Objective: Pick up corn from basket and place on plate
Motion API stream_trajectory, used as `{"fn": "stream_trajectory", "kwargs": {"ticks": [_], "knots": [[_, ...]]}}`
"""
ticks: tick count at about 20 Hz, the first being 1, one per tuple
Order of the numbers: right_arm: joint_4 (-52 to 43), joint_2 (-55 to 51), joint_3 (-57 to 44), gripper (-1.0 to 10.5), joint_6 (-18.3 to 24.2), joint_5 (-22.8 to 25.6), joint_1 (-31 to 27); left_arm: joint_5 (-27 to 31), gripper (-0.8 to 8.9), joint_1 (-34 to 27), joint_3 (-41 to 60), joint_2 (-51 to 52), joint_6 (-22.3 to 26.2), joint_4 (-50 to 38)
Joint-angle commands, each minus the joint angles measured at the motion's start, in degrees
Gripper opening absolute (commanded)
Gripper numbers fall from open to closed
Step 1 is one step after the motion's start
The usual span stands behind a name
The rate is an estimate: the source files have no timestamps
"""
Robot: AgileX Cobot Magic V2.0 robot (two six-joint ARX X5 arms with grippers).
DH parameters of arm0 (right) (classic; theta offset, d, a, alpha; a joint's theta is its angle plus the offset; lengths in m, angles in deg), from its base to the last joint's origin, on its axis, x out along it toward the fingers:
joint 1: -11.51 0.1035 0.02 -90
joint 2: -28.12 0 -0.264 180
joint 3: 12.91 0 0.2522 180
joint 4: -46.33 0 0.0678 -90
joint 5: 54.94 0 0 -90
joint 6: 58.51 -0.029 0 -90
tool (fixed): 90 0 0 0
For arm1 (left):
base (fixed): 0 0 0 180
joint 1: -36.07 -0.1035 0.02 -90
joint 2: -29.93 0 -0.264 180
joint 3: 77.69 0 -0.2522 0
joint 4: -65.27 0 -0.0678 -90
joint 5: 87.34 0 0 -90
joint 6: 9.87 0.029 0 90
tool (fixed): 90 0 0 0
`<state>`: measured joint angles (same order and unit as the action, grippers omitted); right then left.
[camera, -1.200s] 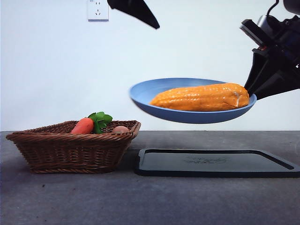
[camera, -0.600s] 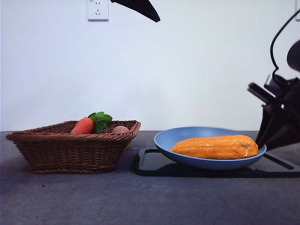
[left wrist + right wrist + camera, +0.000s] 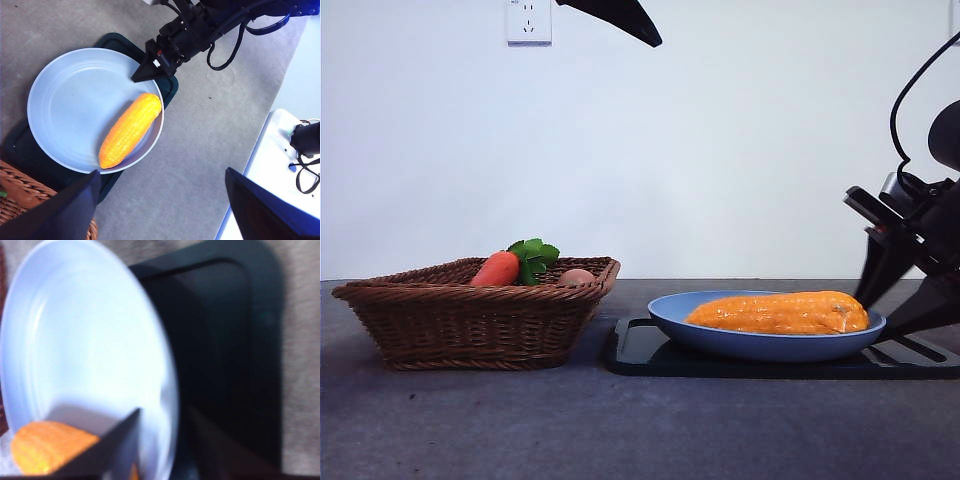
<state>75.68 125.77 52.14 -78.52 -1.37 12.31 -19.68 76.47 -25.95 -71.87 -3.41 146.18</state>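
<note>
Found the corn [image 3: 778, 312] lying lengthwise inside the plate [image 3: 760, 345], well clear of the basket [image 3: 470, 320], which stood just beside the plate on the desk [image 3: 620, 430] and held only a carrot [image 3: 498, 268] and a small round pinkish item. Saw the plate resting flat on a black tray [image 3: 640, 350]. Noted the right claw [image 3: 880, 318] at the plate's rim on the side away from the basket, released, with one jaw over the rim and the other outside it, gripping nothing as far as the front view showed. Spotted the left claw [image 3: 161, 172] high above the plate, spread wide and empty, merely waiting. Judged the placing step as good as finished, with corn on plate and plate set down. Reckoned the next move called for drawing the right claw straight back from the plate's rim without catching it, since a snagged jaw could drag or tip the plate and roll the corn toward the edge. Needed nothing more from the left claw.
</note>
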Motion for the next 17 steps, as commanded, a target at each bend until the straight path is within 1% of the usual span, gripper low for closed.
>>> {"fn": "stream_trajectory", "kwargs": {"ticks": [1,2,4,5,9,12,17], "knots": [[-0.1,0.3,0.9,2.3,-0.2,-2.2,0.1,0.1,4.04,0.4,-1.8,-0.8,0.0,-0.3],[0.1,-0.5,0.9,2.3,-0.2,-3.1,-0.2,0.1,4.04,0.4,-1.8,-0.8,0.0,-0.2],[2.4,-3.6,0.9,2.3,0.2,-3.1,-0.5,0.1,4.04,0.4,-1.8,-0.8,0.0,0.1],[4.4,-5.7,0.9,2.3,1.3,-3.1,-0.8,0.1,4.04,0.4,-1.8,-0.8,0.0,0.6],[15.0,-16.7,0.9,2.3,7.3,-0.7,-1.7,0.1,4.04,0.4,-1.8,-0.8,0.0,1.0],[24.3,-26.6,0.9,2.2,12.4,-0.5,-1.2,0.1,4.03,0.4,-1.8,-0.8,0.0,1.1],[35.4,-41.2,0.9,2.1,14.1,-0.4,1.6,0.1,3.97,0.4,-1.8,-0.8,0.0,1.8]]}}
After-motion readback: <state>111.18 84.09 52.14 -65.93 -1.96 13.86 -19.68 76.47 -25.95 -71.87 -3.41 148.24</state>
